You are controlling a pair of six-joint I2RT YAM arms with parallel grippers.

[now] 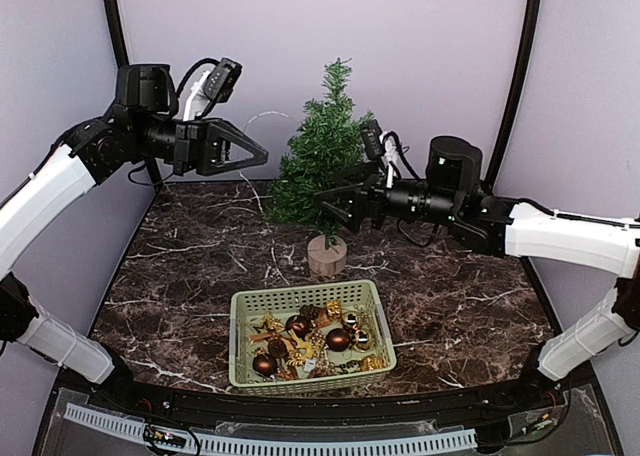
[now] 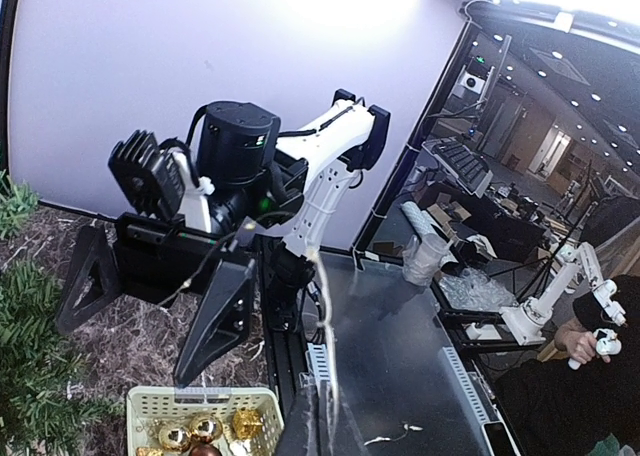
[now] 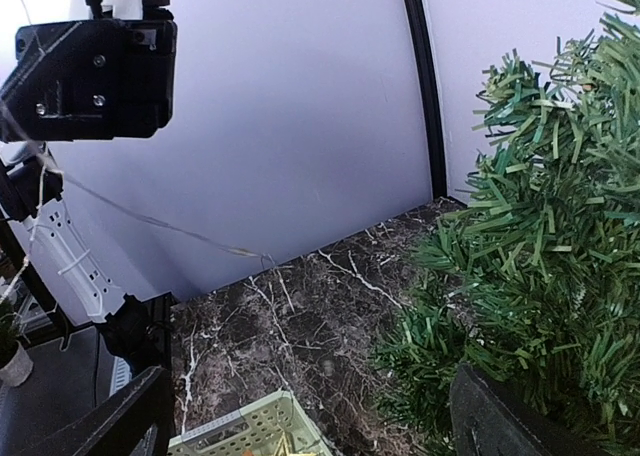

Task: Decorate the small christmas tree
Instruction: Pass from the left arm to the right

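Plainly the risk here lies in the wire [image 3: 150, 216]. The left fingers [image 1: 255, 156] are together, held high at the left, and seem to pinch this thin strand, which runs across towards the tree [image 1: 320, 156]. The tree stands at the back middle of the worktop [image 1: 180, 276], just behind the basket [image 1: 236, 336] of baubles [image 1: 338, 339], upright on a small round base [image 1: 327, 256]. It looks light and top-heavy. If the left arm draws away while the strand is caught in the needles, the pull could tip the tree or drag it along the worktop.

The right fingers [image 1: 338, 192] stand wide apart, holding nothing, close against the lower branches on the tree's right side. A careless push from there could knock the tree towards the left, and closing on the needles alone would give a poor hold.

The wire is so fine that it may slip from the pinch, or loop round the right arm as the two arms come together. How much slack it has I cannot tell.
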